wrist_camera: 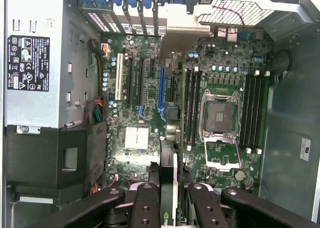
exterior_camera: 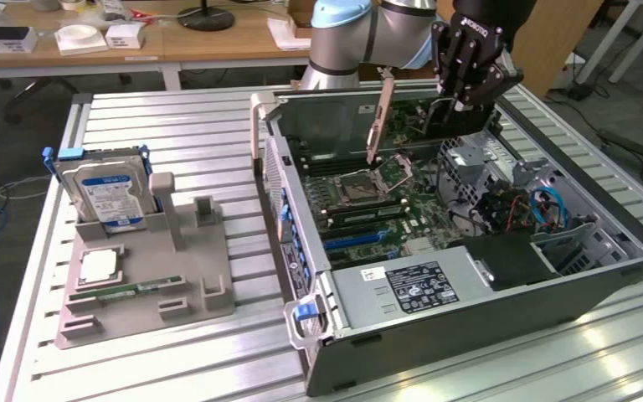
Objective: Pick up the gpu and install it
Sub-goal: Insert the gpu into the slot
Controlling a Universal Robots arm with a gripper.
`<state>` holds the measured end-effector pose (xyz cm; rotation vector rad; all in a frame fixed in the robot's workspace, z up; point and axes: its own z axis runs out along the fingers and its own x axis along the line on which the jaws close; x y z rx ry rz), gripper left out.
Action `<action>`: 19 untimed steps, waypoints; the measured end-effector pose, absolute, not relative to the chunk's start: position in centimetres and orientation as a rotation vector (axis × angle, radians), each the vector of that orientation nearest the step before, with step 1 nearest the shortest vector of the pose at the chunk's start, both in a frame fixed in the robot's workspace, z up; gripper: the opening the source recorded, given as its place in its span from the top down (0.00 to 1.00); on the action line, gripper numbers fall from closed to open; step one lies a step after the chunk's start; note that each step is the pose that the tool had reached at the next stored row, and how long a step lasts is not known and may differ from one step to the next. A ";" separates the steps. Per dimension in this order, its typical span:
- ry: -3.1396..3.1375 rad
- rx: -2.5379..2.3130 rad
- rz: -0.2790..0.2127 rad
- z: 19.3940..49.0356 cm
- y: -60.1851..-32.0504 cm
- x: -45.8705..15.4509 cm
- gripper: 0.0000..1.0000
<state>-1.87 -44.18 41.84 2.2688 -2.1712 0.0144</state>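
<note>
My gripper [exterior_camera: 464, 102] hangs over the far end of the open computer case [exterior_camera: 589, 285], shut on the gpu [exterior_camera: 454, 123]. The gpu is a thin dark card held on edge above the motherboard [exterior_camera: 355, 209]. Its pale bracket strip [exterior_camera: 380, 117] points down toward the board at the case's far wall. In the wrist view the gpu [wrist_camera: 169, 180] shows edge-on between my black fingers [wrist_camera: 145, 205], above the expansion slots and close to the long blue slot [wrist_camera: 161, 90]. The gripper [wrist_camera: 170, 208] clamps the card from both sides.
Inside the case are an open CPU socket [wrist_camera: 220, 112], memory slots [wrist_camera: 192, 102], a power supply [exterior_camera: 411, 285] and loose cables [exterior_camera: 545, 209]. On the exterior view's left, a grey holder [exterior_camera: 143, 293] carries a blue-labelled hard drive [exterior_camera: 104, 188], a CPU [exterior_camera: 96, 266] and a memory stick [exterior_camera: 131, 289].
</note>
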 end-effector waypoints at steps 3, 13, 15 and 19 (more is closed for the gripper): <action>-2.171 2.269 0.014 41.8 -44.2 -1.9 0.74; -2.171 2.269 0.015 41.4 -44.2 -1.9 0.74; -2.171 2.269 0.014 41.4 -44.2 -1.9 0.74; -2.171 2.269 0.015 41.2 -44.2 -1.9 0.74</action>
